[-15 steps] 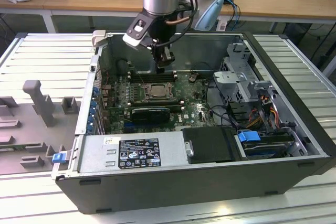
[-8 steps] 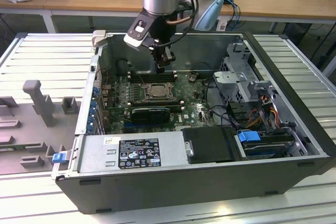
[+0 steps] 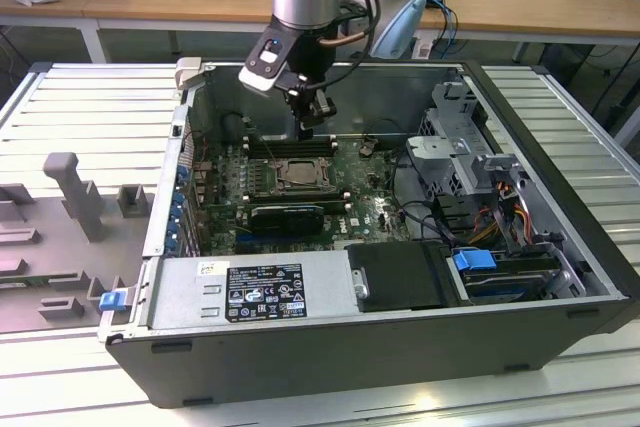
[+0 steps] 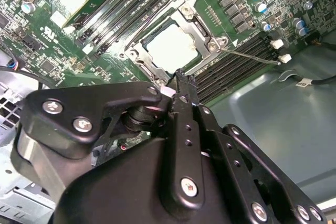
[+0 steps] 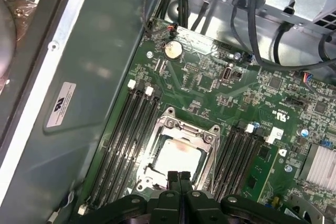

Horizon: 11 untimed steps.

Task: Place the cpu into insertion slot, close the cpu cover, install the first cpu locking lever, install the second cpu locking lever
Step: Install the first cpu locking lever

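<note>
Peering past hand (image 5: 178, 176), both wrist views show cpu (image 5: 176, 156).

The pincer (image 4: 180, 75), fingers together, hovers at the edge of the cpu cover (image 4: 140, 57) framing the cpu (image 4: 172, 47).

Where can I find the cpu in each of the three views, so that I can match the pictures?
Exterior view: the cpu sits in the middle of the motherboard, under the gripper.
Second wrist view: the cpu is the pale square framed by the cpu cover, just beyond the gripper.
First wrist view: the cpu is the pale square next to the gripper.
Shared landmark: the black memory slots flanking the cpu cover on two sides.
</note>
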Each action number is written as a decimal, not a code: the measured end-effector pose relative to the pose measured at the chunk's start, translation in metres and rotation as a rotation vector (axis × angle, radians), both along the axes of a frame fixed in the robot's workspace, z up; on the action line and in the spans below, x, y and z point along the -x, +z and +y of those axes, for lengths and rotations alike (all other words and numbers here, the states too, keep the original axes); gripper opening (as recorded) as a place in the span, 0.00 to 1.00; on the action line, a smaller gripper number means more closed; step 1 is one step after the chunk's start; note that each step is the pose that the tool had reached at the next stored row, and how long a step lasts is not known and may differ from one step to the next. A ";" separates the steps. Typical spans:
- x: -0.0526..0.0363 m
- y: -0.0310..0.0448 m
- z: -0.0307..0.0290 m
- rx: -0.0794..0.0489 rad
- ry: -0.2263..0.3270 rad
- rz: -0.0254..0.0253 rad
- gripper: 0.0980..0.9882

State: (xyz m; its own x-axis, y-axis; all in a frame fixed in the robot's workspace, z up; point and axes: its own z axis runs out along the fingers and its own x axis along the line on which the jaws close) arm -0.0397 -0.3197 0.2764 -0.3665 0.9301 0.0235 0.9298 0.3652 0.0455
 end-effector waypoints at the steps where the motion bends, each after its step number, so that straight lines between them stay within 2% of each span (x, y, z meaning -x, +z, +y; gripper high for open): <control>1: 0.0000 0.0000 0.0000 0.000 0.004 0.0000 0.01; 11: 0.0000 0.0000 0.0000 0.000 0.058 0.0000 0.01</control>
State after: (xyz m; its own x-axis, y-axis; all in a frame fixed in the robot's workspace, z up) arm -0.0397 -0.3197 0.2764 -0.4195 0.9074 0.0235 0.9072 0.4183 0.0456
